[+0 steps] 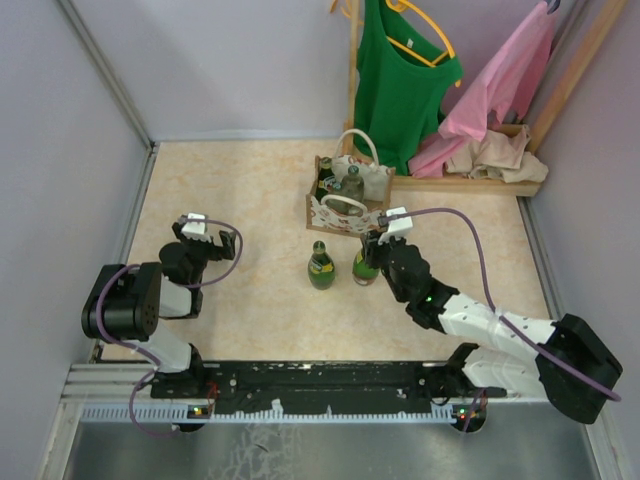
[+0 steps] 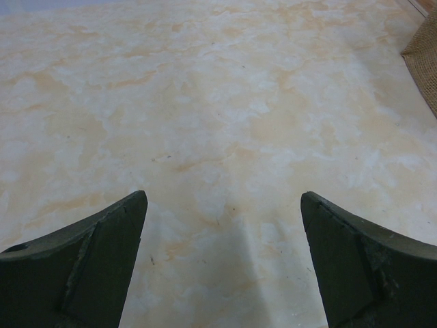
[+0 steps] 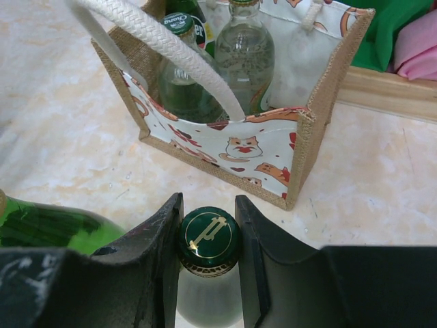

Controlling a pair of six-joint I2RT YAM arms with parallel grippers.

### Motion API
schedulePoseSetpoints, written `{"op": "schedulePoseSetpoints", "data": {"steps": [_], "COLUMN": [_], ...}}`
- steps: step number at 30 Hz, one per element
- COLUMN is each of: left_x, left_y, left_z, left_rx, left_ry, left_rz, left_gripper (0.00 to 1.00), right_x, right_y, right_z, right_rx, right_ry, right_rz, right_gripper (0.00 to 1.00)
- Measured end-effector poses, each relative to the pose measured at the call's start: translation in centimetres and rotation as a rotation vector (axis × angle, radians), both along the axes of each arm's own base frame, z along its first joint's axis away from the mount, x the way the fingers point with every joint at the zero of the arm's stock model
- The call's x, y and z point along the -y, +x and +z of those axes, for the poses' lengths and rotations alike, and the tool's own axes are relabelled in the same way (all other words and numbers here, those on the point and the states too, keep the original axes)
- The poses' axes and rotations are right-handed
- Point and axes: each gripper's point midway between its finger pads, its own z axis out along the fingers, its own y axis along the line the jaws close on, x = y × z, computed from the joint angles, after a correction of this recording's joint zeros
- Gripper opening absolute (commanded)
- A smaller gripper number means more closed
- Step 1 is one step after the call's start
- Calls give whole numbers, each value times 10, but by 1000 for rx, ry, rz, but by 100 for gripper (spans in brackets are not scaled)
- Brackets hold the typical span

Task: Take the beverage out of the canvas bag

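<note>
While left gripper hangs over bare marbled table at near left, jaws wide apart and holding nothing, right gripper sits near centre, jaws clamped on cap and neck of green bottle. That bottle upright on table, outside bag. Second green bottle upright just left of it, clear of fingers. Canvas bag just beyond both, upright, mouth open, white handle arching across. Inside: clear bottle and green-capped bottle, upright. Far right: wooden rack base, green shirt, pink garment.
</note>
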Motion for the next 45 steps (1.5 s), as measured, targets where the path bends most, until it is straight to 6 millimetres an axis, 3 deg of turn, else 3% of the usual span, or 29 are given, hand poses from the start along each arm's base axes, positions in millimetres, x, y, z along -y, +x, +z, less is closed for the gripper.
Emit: {"op": "schedulePoseSetpoints", "data": {"steps": [6, 7, 10, 11, 16, 22, 24, 28, 33, 35, 37, 41, 45], "left_x": [0, 0, 0, 0, 0, 0, 0, 0, 0, 0, 0, 0, 0], "left_y": [0, 0, 0, 0, 0, 0, 0, 0, 0, 0, 0, 0, 0], "left_z": [0, 0, 0, 0, 0, 0, 0, 0, 0, 0, 0, 0, 0], "left_rx": [0, 0, 0, 0, 0, 0, 0, 0, 0, 0, 0, 0, 0], "left_ry": [0, 0, 0, 0, 0, 0, 0, 0, 0, 0, 0, 0, 0], "left_rz": [0, 0, 0, 0, 0, 0, 0, 0, 0, 0, 0, 0, 0], "left_gripper": [100, 100, 100, 100, 100, 100, 100, 100, 100, 100, 100, 100, 100], "right_x": [-8, -8, -9, -10, -15, -20, -21, -23, -15, -7, 2, 9, -2], "right_y": [1, 1, 1, 0, 2, 4, 5, 9, 19, 27, 40, 78, 121], "right_z": [0, 0, -1, 0, 12, 26, 39, 92, 183, 209, 229, 244, 225], "right_rx": [7, 6, 5, 4, 28, 48, 67, 158, 299, 334, 350, 323, 227], "right_ry": [13, 13, 13, 15, 39, 37, 35, 59, 125, 142, 151, 146, 92], "right_rz": [26, 29, 37, 41, 52, 64, 66, 67, 35, 1, -40, -93, -78], "right_gripper": [3, 14, 64, 73, 87, 87, 87, 74, 46, 34, 29, 29, 30]}}
